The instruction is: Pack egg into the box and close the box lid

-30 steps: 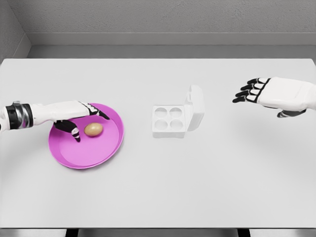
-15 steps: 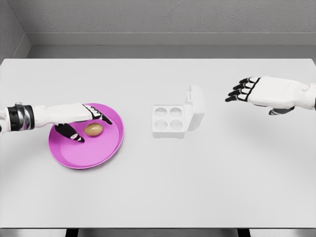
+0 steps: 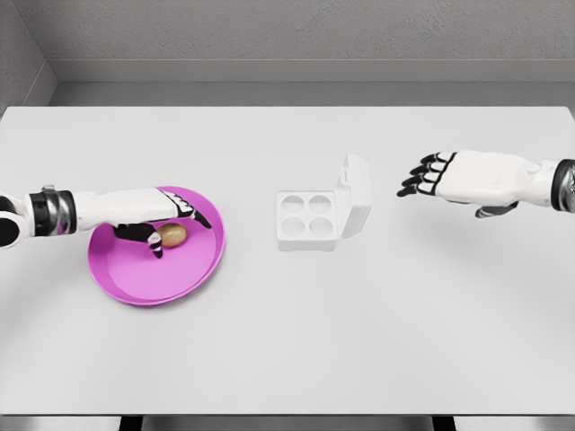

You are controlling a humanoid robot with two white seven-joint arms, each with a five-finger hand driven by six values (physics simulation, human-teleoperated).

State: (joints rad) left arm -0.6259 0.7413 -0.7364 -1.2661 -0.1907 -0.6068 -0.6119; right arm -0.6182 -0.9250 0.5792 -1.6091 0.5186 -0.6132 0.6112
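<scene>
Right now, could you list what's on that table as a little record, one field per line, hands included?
egg: brown, lying in the pink plate
box: white, four empty cups, lid standing open on its right
left hand: over the plate, fingers closing around the egg, not lifted
right hand: open, hovering right of the box, touching nothing
table: white

A round pink plate (image 3: 193, 278) with a raised rim lies flat on the left side of the white bench (image 3: 296, 341), which fills most of the view; beyond its far edge stands a grey wall (image 3: 296, 31)
</scene>
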